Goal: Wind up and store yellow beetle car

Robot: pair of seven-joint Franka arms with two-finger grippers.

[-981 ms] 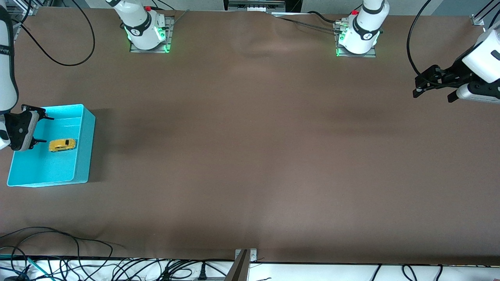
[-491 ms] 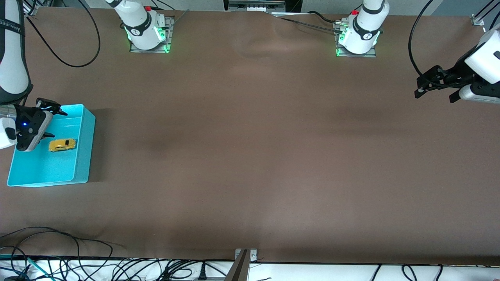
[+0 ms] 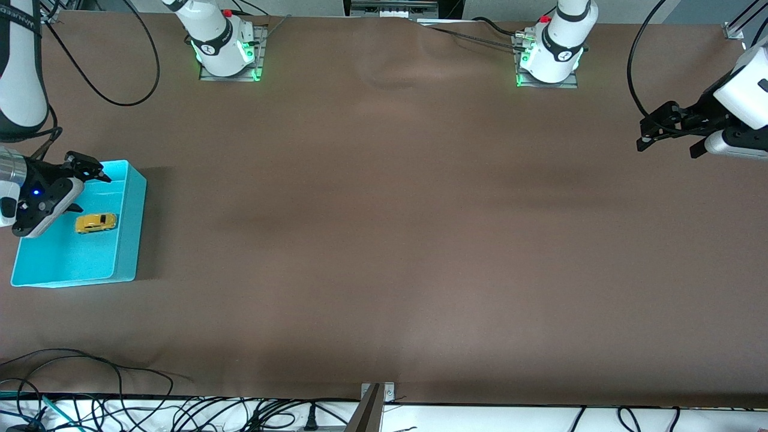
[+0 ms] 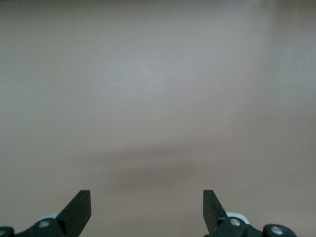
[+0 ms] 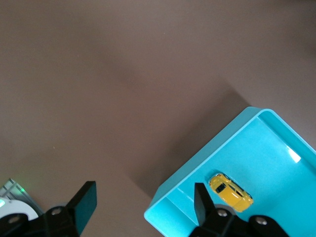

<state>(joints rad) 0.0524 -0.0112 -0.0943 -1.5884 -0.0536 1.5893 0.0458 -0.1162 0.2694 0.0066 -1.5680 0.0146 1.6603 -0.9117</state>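
The yellow beetle car [image 3: 96, 223] lies on the floor of the turquoise bin [image 3: 128, 240] at the right arm's end of the table; it also shows in the right wrist view [image 5: 230, 191]. My right gripper [image 3: 90, 187] is open and empty, up in the air over the bin's edge toward the robot bases, apart from the car. In the right wrist view [image 5: 143, 202] its two dark fingers [image 5: 85, 200] stand wide apart over the bin's corner [image 5: 173, 197]. My left gripper [image 3: 666, 137] is open and empty, waiting over bare table at the left arm's end; it also shows in the left wrist view [image 4: 146, 210].
The brown table mat [image 3: 384, 228] fills the middle. Cables [image 3: 90, 384] lie along the table edge nearest the front camera. The arm bases [image 3: 225, 51] stand along the edge farthest from it.
My right gripper has risen and tilted away from the car, toward the bin's edge nearest the robot bases. The car stays in the bin. The left arm has barely moved.
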